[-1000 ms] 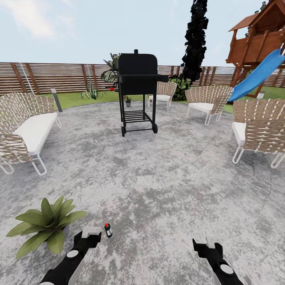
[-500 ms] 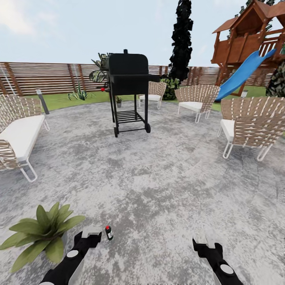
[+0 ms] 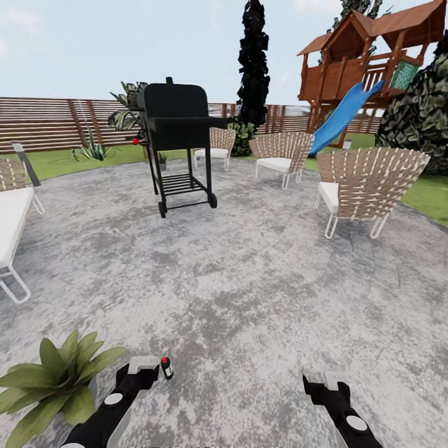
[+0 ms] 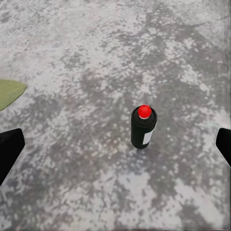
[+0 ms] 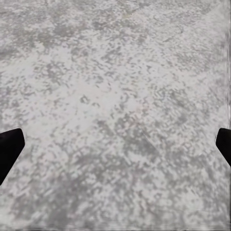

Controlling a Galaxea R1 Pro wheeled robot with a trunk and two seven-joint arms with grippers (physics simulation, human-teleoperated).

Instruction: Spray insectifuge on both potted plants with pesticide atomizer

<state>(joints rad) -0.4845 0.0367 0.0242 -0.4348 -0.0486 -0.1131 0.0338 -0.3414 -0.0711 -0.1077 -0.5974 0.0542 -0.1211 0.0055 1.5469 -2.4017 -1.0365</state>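
The garden [image 3: 56,163] was wide: a round grey stone patio [image 3: 249,286] lay in the middle, with lawn and a brown slatted fence [image 3: 43,121] behind it. A wooden play tower with a blue slide [image 3: 339,118] stood at the far right, and a black grill on wheels [image 3: 177,146] stood on the far part of the patio. Wicker chairs [image 3: 367,183] with white cushions stood around the edge.

One potted plant [image 3: 53,382] – a low rosette of broad green leaves – was near the robot, on its left side. Both arms were held low in front. The left gripper [image 3: 144,368] had its fingers [image 4: 9,149] spread wide with nothing between them, and the right gripper [image 3: 323,382] was spread in the same way over bare stone.

The pesticide atomizer [image 3: 167,368] stood upright on the patio, just beside the left gripper and apart from it. In the left wrist view it was a dark bottle [image 4: 143,127] with a red top and a white label.
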